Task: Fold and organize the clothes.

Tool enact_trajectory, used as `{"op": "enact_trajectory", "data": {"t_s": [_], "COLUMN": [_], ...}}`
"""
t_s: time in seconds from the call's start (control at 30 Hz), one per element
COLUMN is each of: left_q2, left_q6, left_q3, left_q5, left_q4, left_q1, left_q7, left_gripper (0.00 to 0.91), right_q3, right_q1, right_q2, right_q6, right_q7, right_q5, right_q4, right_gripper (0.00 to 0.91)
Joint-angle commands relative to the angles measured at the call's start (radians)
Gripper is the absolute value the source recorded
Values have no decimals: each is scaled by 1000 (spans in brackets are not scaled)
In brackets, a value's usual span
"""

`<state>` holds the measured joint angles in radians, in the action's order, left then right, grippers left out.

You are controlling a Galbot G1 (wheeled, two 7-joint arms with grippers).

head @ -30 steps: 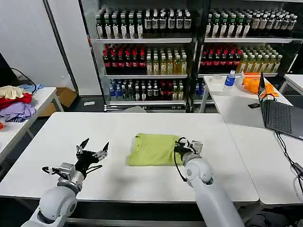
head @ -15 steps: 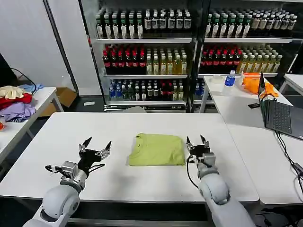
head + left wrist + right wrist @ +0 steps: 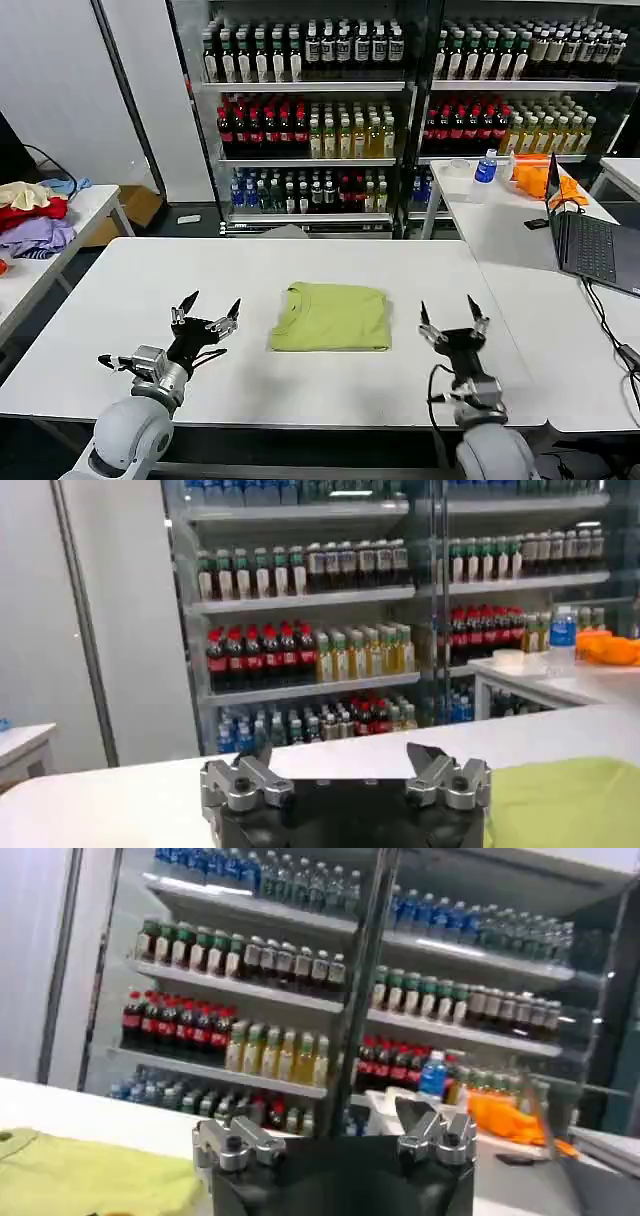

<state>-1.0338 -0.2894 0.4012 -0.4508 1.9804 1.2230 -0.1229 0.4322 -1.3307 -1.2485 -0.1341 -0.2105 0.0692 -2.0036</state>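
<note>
The lime T-shirt point(image 3: 331, 317) lies folded into a neat rectangle, ribbed neck showing — left gripper point(image 3: 205, 315) and right gripper point(image 3: 453, 320) flank it, fingers spread, empty.

One T-shirt point(image 3: 331, 317) lies folded on the middle bench point(image 3: 120, 290), with two tools beside it: the left tool point(image 3: 206, 319) and the right tool point(image 3: 453, 319), each spread wide with nothing in it. There are three benches around the T-shirt, one laptop point(image 3: 590, 240), one orange cloth point(image 3: 535, 175) and one heap of garments point(image 3: 32, 215).
</note>
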Motion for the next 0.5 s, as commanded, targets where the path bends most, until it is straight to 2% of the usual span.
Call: {"op": "enact_trajectory", "data": {"t_s": [0.03,0.33,0.4,0.5], "left_q2": [-17,-5,-5,-6], "left_q6": [1,2,0,0], "left_q3": [10,23,29,35], "left_q5": [3,8,8,10], "left_q4": [46,76,85,97], "left_q1": [53,84,91,103], "left_q7": [1,7,8,12], "left_gripper": [907,907,907,907], "right_q3": [167,167,165,157], "right_q1": [-308,-332,-325,-321], "right_q2": [-6,-18,-25,-31], "right_q6": [109,95,58,43], "right_q7": [25,15,13,6], "right_q5": [-41,-43,6,13], "right_q4": [-242,-273,-275,-277], "right_gripper": [907,907,907,907]}}
